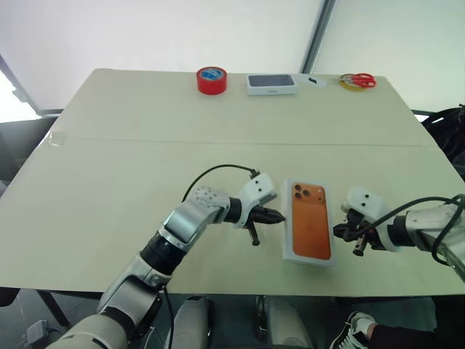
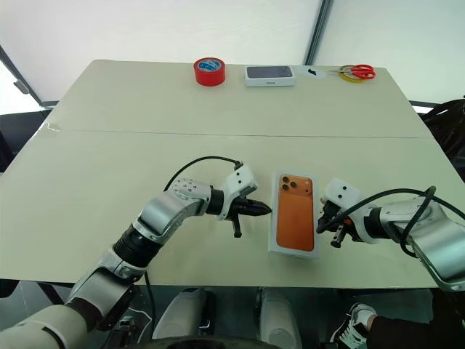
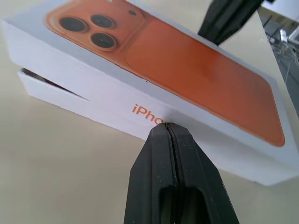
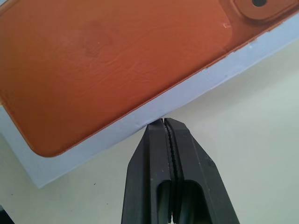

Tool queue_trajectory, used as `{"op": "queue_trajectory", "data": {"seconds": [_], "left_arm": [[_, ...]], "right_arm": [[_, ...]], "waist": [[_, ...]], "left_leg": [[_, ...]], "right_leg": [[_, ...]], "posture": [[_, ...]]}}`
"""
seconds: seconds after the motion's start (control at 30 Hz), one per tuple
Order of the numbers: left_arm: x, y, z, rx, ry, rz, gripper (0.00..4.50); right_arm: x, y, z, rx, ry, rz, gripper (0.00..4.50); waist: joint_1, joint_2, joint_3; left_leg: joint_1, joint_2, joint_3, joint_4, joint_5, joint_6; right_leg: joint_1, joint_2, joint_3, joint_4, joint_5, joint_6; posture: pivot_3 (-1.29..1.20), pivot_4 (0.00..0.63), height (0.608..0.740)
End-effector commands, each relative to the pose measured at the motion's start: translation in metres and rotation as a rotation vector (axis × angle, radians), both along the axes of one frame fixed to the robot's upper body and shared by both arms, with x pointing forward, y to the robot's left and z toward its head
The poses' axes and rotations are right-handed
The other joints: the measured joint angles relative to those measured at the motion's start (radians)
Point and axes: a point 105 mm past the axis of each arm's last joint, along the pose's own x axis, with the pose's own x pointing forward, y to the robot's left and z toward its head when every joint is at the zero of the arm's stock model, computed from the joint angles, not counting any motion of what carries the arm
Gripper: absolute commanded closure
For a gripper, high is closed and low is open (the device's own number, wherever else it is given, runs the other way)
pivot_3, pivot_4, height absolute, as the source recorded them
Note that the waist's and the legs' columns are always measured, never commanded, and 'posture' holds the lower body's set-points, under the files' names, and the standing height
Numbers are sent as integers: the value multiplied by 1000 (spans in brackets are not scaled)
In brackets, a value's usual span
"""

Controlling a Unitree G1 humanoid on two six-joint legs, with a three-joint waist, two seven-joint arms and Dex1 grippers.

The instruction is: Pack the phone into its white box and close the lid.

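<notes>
You have the lid (image 1: 310, 222) lying lower centre-right of the head view on the tan table (image 1: 145, 145), printed orange face up; its long axis runs from the near edge toward the far edge, tilted slightly, with the printed camera cluster at the far end. It sits on the white box (image 3: 51, 91), not fully down; the left wrist view shows you a dark gap between lid and box at the camera-end corner, which the head view does not reveal. The left gripper (image 1: 272, 215) sits just left of the lid, fingers pressed together, tips at the lid's long side wall by the orange lettering; the right gripper (image 1: 341, 231) sits just right of it, fingers also pressed together, tips at the lid's edge. The right wrist view gives you the lid's white border and print up close. Along the top of the frame lie a red tape roll (image 1: 211, 80), another white box with a dark picture (image 1: 271, 83) and scissors (image 1: 357, 80).
</notes>
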Motion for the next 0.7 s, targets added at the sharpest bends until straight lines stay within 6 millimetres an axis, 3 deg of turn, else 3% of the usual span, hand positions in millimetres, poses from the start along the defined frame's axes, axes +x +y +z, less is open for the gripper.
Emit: {"op": "queue_trajectory", "data": {"seconds": [0.03, 0.7], "left_arm": [[-5, -10, 17, -62, -20, -38, 4500], [4, -6, 11, -67, 14, 22, 4500]], "right_arm": [[3, 8, 16, 31, -57, 44, 4474], [7, 6, 24, 43, -86, 32, 4474]], "waist": [[0, 0, 0], [0, 0, 0]], "left_leg": [[0, 0, 0, 0, 0, 0], [0, 0, 0, 0, 0, 0]], "right_leg": [[0, 0, 0, 0, 0, 0], [0, 0, 0, 0, 0, 0]], "posture": [[0, 150, 732], [0, 150, 732]]}}
